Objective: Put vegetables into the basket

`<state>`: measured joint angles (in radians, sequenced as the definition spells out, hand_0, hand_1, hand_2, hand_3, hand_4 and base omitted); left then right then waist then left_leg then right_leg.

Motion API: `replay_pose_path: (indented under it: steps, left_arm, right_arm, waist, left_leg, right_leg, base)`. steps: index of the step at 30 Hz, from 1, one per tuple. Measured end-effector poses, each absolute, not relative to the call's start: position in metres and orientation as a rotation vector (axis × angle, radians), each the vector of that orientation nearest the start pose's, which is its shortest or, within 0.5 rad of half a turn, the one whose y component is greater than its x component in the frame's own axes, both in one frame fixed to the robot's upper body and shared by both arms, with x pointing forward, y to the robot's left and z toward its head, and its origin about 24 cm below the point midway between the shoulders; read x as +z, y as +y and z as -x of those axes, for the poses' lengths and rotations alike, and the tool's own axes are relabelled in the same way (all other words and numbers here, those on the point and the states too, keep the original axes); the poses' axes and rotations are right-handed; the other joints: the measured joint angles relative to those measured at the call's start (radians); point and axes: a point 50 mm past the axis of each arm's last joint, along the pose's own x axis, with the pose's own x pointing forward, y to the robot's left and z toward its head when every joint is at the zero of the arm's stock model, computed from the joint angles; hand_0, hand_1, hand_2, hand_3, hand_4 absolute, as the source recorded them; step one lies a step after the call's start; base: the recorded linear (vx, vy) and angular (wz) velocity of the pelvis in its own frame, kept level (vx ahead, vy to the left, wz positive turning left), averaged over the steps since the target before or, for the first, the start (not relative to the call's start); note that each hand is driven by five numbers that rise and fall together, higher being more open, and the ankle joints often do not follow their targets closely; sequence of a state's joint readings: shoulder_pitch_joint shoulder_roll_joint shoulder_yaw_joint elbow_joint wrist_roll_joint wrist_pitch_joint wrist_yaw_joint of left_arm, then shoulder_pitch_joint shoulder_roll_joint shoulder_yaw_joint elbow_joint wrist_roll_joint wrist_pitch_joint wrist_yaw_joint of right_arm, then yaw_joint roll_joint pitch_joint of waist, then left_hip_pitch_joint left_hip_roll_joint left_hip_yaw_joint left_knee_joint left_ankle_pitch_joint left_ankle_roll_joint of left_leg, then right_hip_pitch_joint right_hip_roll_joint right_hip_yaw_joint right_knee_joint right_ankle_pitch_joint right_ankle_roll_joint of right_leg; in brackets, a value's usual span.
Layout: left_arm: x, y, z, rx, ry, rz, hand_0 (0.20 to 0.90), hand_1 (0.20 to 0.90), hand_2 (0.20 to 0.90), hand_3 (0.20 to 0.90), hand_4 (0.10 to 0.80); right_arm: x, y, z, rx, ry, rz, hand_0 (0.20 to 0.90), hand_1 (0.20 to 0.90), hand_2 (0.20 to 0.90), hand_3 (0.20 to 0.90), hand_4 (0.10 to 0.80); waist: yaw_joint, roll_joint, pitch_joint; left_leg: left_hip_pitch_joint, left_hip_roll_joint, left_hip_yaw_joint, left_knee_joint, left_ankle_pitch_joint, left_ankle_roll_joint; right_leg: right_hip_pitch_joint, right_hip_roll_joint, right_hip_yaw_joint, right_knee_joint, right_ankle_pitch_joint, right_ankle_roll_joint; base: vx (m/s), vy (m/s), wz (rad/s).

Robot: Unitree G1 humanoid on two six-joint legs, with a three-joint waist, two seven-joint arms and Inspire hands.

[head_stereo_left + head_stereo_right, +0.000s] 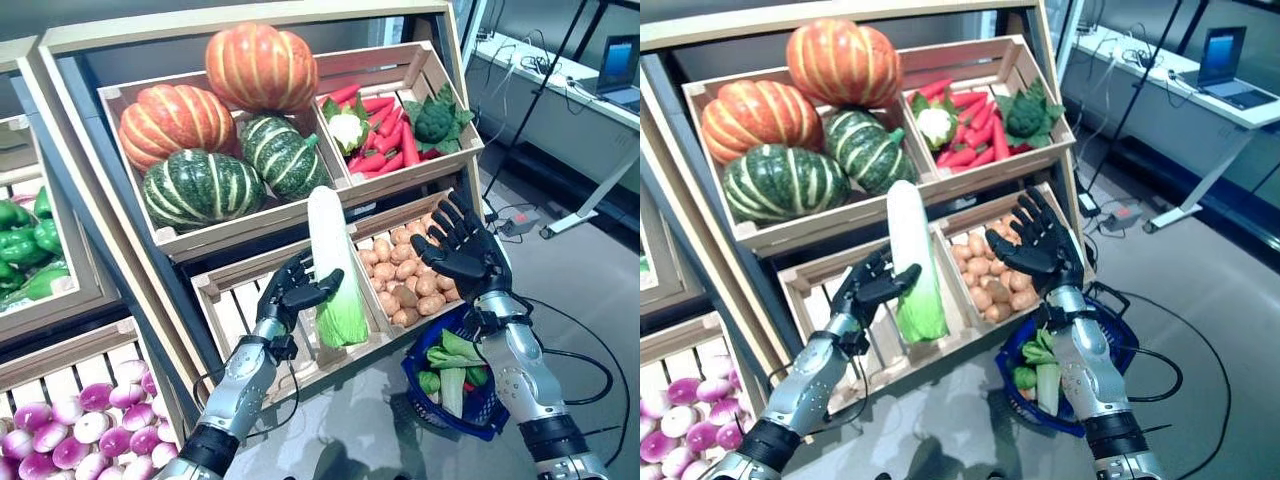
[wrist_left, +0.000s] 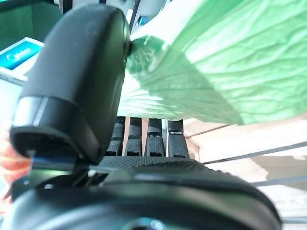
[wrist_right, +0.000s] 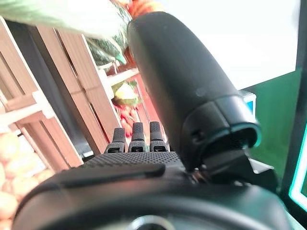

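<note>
From the left eye view, a wooden rack fills the space: striped pumpkins in the upper crate, red peppers with a cauliflower and broccoli beside them, potatoes in the lower right crate, purple onions at the lower left. The slatted crate sits right behind the left hand, which pinches a long napa cabbage between thumb and curled fingers, holding it upright, pale white above and leafy green at the bottom end. The right hand hovers over the potatoes with fingers spread wide, holding nothing. Below it on the floor, the blue basket already has greens inside, partly hidden by the right forearm.

The right eye view shows the same, with a desk and laptop off to the far right.

In the left wrist view, the thumb presses against crinkled green leaves.

In the right wrist view, straight fingers point toward the crates; a bit of the cabbage shows at the edge.
</note>
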<state>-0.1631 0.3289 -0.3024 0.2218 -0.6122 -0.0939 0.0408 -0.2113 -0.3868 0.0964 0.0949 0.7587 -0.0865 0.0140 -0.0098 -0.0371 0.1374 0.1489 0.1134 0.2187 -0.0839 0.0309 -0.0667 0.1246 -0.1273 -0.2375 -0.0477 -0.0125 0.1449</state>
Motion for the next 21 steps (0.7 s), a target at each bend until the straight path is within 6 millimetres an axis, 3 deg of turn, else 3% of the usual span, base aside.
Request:
replay_pose_path:
  steps: [14, 21]
  left_arm:
    - [0.03, 0.154, -0.264, -0.313, 0.036, -0.056, 0.3, 0.3, 0.3, 0.3, 0.4]
    - [0.035, 0.148, -0.26, -0.384, -0.006, -0.105, 0.3, 0.3, 0.3, 0.3, 0.4]
  right_arm:
    - [0.086, -0.191, -0.294, 0.228, -0.024, -0.393, 0.9, 0.9, 0.9, 0.9, 0.8]
    - [0.077, -0.176, -0.291, 0.34, 0.062, -0.417, 0.9, 0.9, 0.9, 0.9, 0.8]
  waist:
    - [0.0, -0.009, -0.006]
    - [0.001, -0.01, -0.007]
  left_leg:
    - [0.005, -0.004, -0.005, -0.004, 0.002, 0.0]
    - [0.006, -0.004, -0.007, -0.004, 0.003, 0.0]
  right_leg:
    - [0.026, 0.002, 0.002, -0.04, 0.02, 0.003]
    - [0.027, 0.002, 0.001, -0.04, 0.02, 0.003]
  base:
    - [0.019, 0.008, 0.01]
    - [0.0, 0.0, 0.0]
